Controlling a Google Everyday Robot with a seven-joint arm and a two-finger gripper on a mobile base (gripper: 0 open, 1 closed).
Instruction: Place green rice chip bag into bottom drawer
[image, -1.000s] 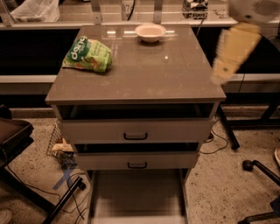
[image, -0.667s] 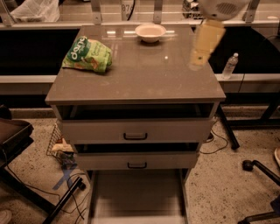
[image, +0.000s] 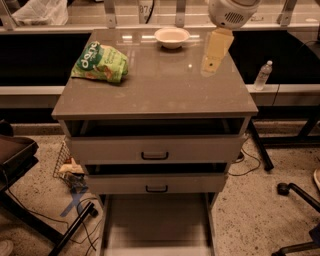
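The green rice chip bag lies on the grey cabinet top at its back left corner, crinkled, with a dark-green logo. The bottom drawer is pulled out below the two upper drawers, its pale floor bare. My gripper hangs from the arm's white wrist over the back right of the cabinet top, well to the right of the bag and apart from it.
A white bowl stands at the back middle of the top. The two upper drawers are slightly open. A water bottle stands to the right. Chair legs and cables lie on the floor at both sides.
My arm and gripper have moved left from beyond the cabinet's right edge to over its back right part. The bag, bowl and drawers have not moved.
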